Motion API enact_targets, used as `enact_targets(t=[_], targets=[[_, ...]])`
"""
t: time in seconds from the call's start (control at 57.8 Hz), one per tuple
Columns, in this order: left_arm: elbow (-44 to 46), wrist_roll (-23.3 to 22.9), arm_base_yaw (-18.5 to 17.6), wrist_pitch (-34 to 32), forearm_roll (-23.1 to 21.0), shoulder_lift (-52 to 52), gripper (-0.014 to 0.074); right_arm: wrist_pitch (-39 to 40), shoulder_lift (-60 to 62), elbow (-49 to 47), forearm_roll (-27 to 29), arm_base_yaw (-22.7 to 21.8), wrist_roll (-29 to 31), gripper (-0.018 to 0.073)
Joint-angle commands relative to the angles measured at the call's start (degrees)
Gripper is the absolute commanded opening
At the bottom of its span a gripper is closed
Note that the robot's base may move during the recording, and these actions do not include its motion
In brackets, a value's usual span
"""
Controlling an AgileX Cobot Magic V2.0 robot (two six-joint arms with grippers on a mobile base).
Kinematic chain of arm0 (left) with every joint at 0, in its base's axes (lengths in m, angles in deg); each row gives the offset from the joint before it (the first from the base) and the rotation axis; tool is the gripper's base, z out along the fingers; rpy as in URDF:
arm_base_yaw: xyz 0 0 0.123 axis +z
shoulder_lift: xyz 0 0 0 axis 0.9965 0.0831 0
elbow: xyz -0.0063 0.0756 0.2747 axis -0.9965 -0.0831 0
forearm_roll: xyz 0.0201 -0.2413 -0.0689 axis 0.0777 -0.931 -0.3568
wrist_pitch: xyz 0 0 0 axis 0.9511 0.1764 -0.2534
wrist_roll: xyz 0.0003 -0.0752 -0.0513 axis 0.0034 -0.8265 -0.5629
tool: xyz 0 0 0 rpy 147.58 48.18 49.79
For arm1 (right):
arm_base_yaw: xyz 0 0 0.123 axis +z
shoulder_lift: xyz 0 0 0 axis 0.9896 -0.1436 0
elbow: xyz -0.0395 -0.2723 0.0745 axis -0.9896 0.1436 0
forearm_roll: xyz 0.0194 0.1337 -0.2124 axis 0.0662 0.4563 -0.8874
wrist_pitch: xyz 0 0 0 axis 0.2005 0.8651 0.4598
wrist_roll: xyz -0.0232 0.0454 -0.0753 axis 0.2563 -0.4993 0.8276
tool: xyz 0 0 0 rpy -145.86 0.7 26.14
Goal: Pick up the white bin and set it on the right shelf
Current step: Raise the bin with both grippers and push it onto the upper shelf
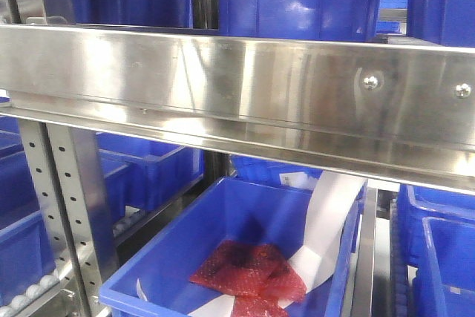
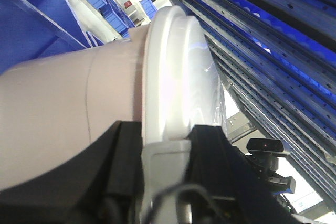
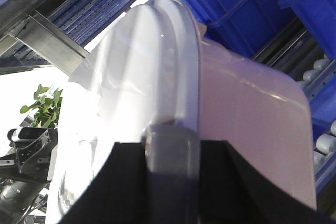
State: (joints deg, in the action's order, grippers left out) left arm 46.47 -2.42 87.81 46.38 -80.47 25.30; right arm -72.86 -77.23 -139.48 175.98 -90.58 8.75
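We hold the white bin (image 2: pixel 63 108) with the left gripper (image 2: pixel 165 153) and right gripper (image 3: pixel 173 148) each clamped on its lid rim at six o'clock of the wrist views, and should lift it level above the right shelf (image 1: pixel 223 79) rail spanning nine to three o'clock.

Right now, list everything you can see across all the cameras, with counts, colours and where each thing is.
white bin: one, off-white, white lid, held between both grippers.
right shelf: one rail, shiny steel, across the front view.
blue crates: several, blue, above and below the rail.
red bags: a few, red, in the nearest crate.
paper strip: one, white, leaning in that crate.
perforated upright: one, steel, front view's left.
plant: one, green, right wrist view's left.
left gripper: black and grey, clamped on the lid rim.
right gripper: black and grey, clamped on the lid rim.
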Motion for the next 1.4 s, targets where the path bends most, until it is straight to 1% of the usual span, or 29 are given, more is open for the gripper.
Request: enact_targets(t=[0.0, 0.606, 0.762, 1.195, 1.264, 1.333, 1.385], targets=[[2.2, -0.5, -2.7, 14.1, -6.0, -3.3, -0.0116, -7.7, 2.5, -2.1, 5.1, 2.1, 0.6, 0.0057], [2.2, -0.5, -2.7, 14.1, -6.0, -3.3, -0.0116, -7.7, 2.5, -2.1, 5.1, 2.1, 0.6, 0.0057], [2.2, -0.5, -2.7, 12.3, -6.2, -3.3, -0.0116, -7.7, 2.5, -2.1, 5.1, 2.1, 0.6, 0.0057], [2.2, -0.5, -2.7, 12.2, -6.2, -3.3, -0.0116, -8.1, 2.5, -2.1, 5.1, 2.1, 0.6, 0.0057], [2.2, -0.5, -2.7, 11.3, -6.2, -3.3, -0.0116, -8.6, 2.5, -2.1, 5.1, 2.1, 0.6, 0.0057], [2.2, -0.5, -3.4, 11.3, -6.2, -3.1, -0.0116, -9.4, 2.5, -2.1, 4.7, 2.1, 0.6, 0.0057], [2.2, -0.5, -4.2, 11.0, -5.2, -2.9, -0.0116, -9.5, 2.5, -2.1, 3.6, 2.1, 0.6, 0.0057]])
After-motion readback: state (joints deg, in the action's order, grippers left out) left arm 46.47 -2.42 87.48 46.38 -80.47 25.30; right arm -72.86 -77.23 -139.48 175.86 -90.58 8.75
